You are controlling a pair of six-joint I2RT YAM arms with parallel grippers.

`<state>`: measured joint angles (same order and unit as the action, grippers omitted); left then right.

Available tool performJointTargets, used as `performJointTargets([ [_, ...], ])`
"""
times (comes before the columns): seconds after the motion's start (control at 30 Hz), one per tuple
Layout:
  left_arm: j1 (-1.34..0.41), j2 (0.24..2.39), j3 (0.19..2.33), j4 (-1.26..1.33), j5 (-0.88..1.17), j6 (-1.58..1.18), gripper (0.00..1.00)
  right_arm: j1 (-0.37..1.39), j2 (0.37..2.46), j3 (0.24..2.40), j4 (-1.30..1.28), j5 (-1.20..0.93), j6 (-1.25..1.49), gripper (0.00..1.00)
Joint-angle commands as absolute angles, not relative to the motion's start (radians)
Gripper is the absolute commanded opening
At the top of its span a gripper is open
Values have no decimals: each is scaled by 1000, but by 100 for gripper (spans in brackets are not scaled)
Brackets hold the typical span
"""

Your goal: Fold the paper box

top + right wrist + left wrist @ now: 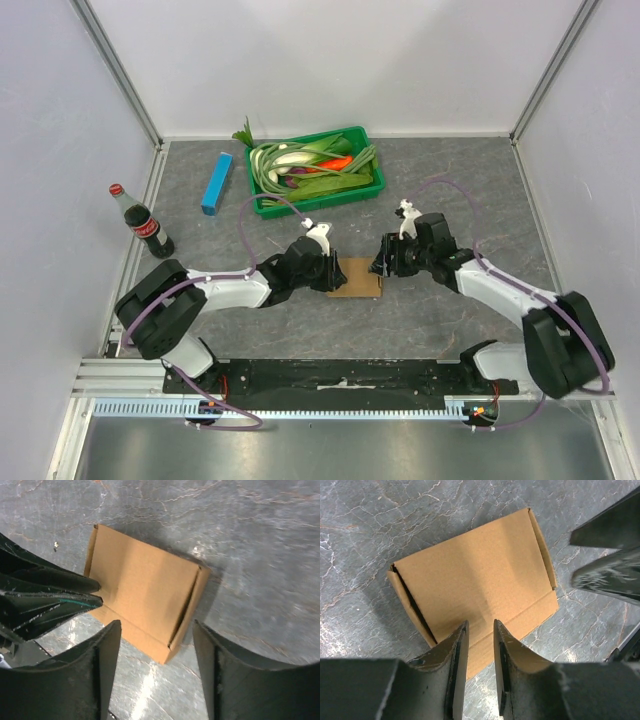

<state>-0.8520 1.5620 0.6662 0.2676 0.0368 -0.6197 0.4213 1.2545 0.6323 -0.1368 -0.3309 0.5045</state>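
Observation:
The paper box (357,278) lies partly folded on the grey table between the two arms, its short side flaps standing up, a plain brown cardboard piece with a crease near one long edge. In the left wrist view the paper box (475,582) sits just beyond my left gripper (481,625), whose jaws stand a narrow gap apart with nothing between them. In the right wrist view the paper box (145,590) lies just ahead of my right gripper (156,627), which is wide open and empty over the box's near corner. My left gripper (330,270) is at the box's left edge and my right gripper (385,262) at its right edge.
A green tray (372,185) of vegetables stands at the back centre. A slim blue box (216,183) lies left of it and a cola bottle (140,222) stands upright at far left. Walls enclose three sides of the table.

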Motion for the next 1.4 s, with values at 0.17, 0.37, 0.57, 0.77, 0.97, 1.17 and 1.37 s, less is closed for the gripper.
performJointTargets([
  [0.17, -841, 1545, 686, 216, 61, -560, 35, 423, 1381, 589, 74, -376, 476, 54],
  [0.37, -841, 1565, 696, 219, 80, -564, 35, 425, 1289, 586, -46, -262, 448, 59],
  [0.57, -841, 1554, 715, 215, 91, -568, 38, 442, 1348, 555, 83, -333, 529, 46],
  [0.77, -838, 1523, 758, 175, 106, -565, 48, 454, 1362, 549, 92, -278, 537, 41],
  [0.97, -821, 1363, 770, 71, 39, -551, 60, 453, 1365, 552, 87, -276, 532, 42],
  [1.17, -732, 1311, 749, -96, -34, -587, 54, 456, 1352, 558, 51, -264, 520, 41],
  [1.37, -689, 1459, 778, -72, 100, -614, 41, 466, 1345, 572, 14, -239, 502, 41],
])
